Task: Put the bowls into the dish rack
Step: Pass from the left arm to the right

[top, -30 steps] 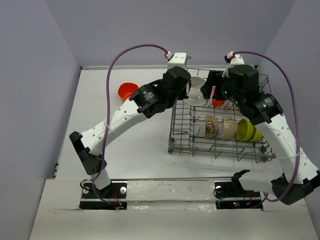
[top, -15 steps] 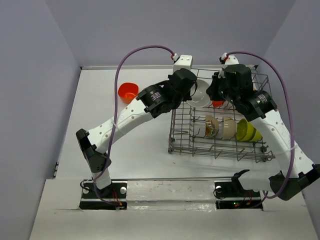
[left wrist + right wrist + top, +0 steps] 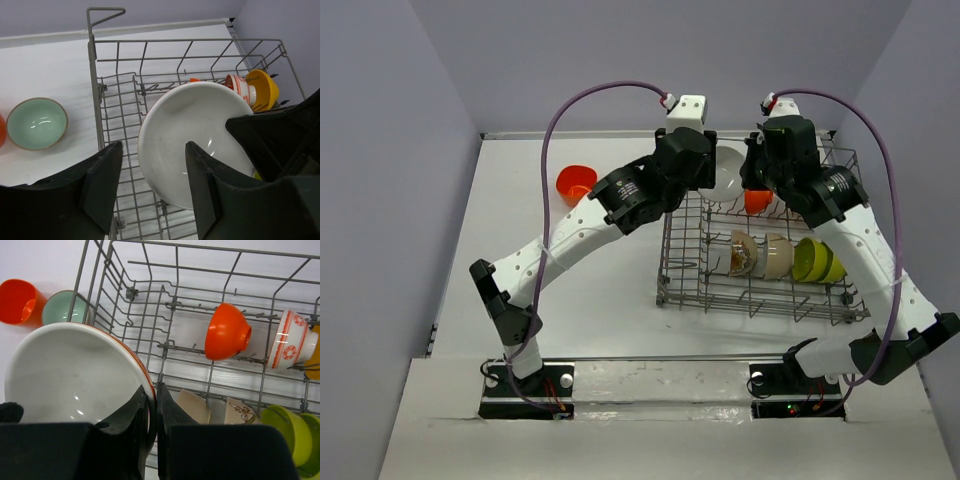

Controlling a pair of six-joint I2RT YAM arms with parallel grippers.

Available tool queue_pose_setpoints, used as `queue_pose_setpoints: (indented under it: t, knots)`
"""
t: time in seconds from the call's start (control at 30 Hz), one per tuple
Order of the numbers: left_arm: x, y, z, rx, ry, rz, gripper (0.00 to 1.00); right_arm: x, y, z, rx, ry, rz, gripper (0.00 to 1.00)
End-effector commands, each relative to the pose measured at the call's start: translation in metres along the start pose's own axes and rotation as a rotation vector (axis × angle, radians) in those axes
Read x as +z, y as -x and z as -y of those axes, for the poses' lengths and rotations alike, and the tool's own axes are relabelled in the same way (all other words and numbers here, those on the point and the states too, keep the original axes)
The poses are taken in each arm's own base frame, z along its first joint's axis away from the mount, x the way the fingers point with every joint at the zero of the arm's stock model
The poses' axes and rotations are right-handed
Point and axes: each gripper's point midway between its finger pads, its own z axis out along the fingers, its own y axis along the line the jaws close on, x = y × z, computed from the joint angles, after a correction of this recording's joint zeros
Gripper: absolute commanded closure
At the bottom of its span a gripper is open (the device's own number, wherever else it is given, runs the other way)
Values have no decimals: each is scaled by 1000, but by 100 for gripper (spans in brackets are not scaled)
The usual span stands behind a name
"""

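Observation:
A large white bowl with an orange outside hangs over the far left corner of the dish rack. My right gripper is shut on its rim, one finger inside and one outside. My left gripper is open, its jaws straddling the bowl's left edge without touching. In the rack stand an orange bowl, a red-patterned white bowl, a yellow bowl, two beige bowls and green bowls.
Outside the rack, on the table to its far left, sit a pale teal bowl and a red-orange bowl. The rack's tall wire wall rises just below my left gripper. The back wall is close behind.
My right gripper has shut on the white bowl's rim and my left gripper has opened and let it go. Both arms and the bowl shifted slightly toward the far side.

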Motion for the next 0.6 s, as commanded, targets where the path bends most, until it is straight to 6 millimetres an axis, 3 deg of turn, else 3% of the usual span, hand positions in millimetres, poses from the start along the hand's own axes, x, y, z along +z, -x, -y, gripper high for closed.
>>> queue_pose_setpoints:
  t: [0.0, 0.17, 0.57]
  knots:
    - [-16, 52, 3, -36, -38, 136, 35, -16, 35, 14, 22, -79, 113, 99]
    - [-20, 65, -5, -47, -76, 143, 32, -15, 34, 29, 10, -164, 126, 99]
    - [-27, 63, -16, -39, -133, 141, 26, -18, 39, 65, -29, -381, 152, 99]
